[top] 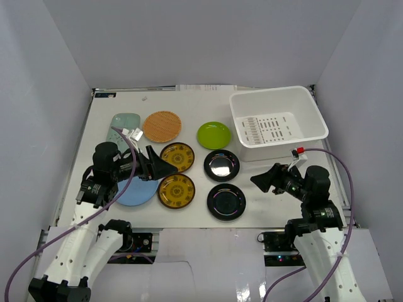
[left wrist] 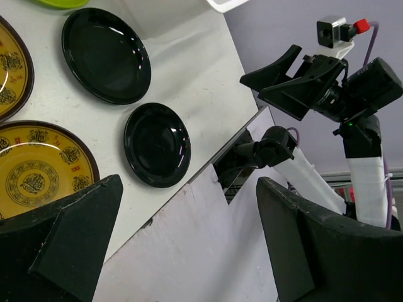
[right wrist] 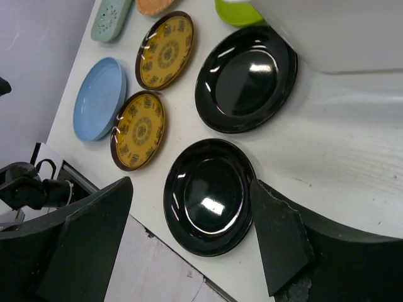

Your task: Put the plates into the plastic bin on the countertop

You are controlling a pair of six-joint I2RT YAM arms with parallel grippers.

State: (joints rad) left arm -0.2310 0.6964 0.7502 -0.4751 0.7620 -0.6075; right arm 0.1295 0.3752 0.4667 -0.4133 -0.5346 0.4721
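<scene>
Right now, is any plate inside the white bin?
No, the plastic bin shows only its slotted bottom; the plates lie on the countertop.

Plain pale walls (top: 208, 38) all round

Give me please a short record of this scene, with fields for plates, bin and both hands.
countertop: holds all eight plates
black: far black plate, near black plate
amber: far amber plate, near amber plate
others: lime green plate, woven tan plate, pale teal dish, light blue plate
plastic bin: far right corner, no plate inside
left hand: open, holds nothing
right hand: open, holds nothing
</scene>
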